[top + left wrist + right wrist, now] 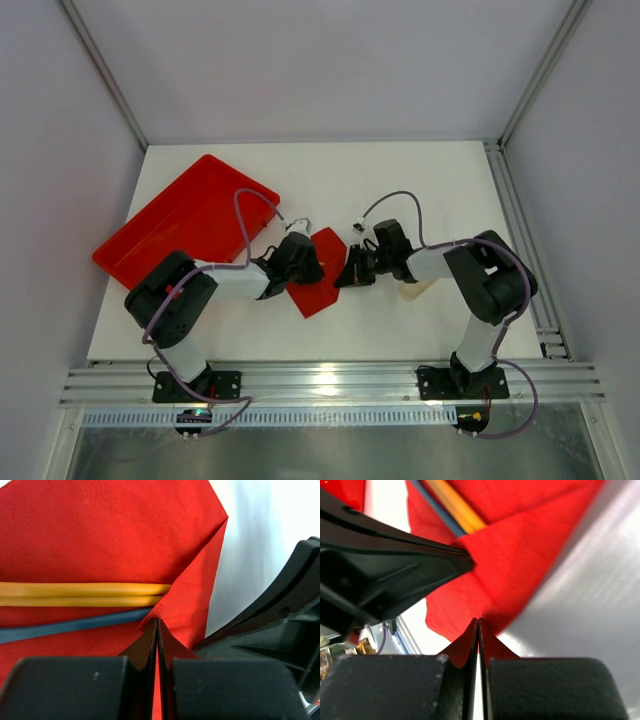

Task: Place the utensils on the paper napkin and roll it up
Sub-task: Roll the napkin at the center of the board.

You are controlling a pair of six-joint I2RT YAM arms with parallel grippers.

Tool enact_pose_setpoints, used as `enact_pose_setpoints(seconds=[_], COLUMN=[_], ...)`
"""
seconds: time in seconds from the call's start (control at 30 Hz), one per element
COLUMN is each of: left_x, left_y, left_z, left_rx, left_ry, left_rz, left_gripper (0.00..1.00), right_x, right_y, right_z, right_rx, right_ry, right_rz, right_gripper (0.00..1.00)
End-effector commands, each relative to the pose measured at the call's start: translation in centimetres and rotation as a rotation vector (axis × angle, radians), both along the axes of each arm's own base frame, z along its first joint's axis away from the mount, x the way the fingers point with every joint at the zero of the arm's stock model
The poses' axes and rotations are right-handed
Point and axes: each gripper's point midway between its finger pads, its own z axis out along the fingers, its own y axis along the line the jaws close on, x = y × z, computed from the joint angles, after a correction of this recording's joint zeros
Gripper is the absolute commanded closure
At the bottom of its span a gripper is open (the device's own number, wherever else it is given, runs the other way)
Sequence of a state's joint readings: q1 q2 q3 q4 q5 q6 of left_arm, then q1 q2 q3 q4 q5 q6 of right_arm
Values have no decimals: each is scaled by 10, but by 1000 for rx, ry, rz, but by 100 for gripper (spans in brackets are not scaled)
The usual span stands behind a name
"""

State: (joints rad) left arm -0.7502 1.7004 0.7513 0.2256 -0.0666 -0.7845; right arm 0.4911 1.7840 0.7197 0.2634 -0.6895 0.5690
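Wrist cams catch what the top view can't: the left pincer point(157, 623) is clamped on a folded flap of the paper napkin point(100, 535), and the right pincer point(479, 622) is pinching its edge. Past the flap, two yellow utensils point(85, 594) lie side by side, long axis running into the fold, with a blue strip point(70, 625) alongside. The napkin sits mid-worktop point(420, 180), with the red tray point(185, 220) beyond it.

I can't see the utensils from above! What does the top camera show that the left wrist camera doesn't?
Only the top camera shows the red tray. Only the left wrist camera shows the utensils lying on the paper napkin, their ends tucked under a folded corner. Both show that napkin and the left gripper shut on it.
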Motion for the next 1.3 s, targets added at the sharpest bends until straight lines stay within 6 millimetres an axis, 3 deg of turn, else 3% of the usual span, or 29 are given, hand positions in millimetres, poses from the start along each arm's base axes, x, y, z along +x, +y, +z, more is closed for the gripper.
enact_pose_setpoints(seconds=[0.0,0.3,0.53,0.93,0.97,1.27], left_x=[12,16,21,51,44,33], left_y=[-7,-17,-29,-22,-15,-9], left_z=[26,53,68,52,41,28], left_rx=[-52,-138,-188,-131,-81,-22], left_ry=[-46,-81,-97,34,79,176], left_rz=[23,49,55,382,405,542], left_gripper=[100,100,100,100,100,100], right_x=[6,-3,-5,-5,-5,-4], right_y=[3,0,1,2,2,2], right_z=[-2,-27,-25,-24,-24,-24], right_rx=[12,-20,-14,-6,-7,-10], right_ry=[-33,20,17,15,13,13], right_rz=[-43,-73,-72,-84,-83,-83], right_gripper=[96,96,96,96,96,96])
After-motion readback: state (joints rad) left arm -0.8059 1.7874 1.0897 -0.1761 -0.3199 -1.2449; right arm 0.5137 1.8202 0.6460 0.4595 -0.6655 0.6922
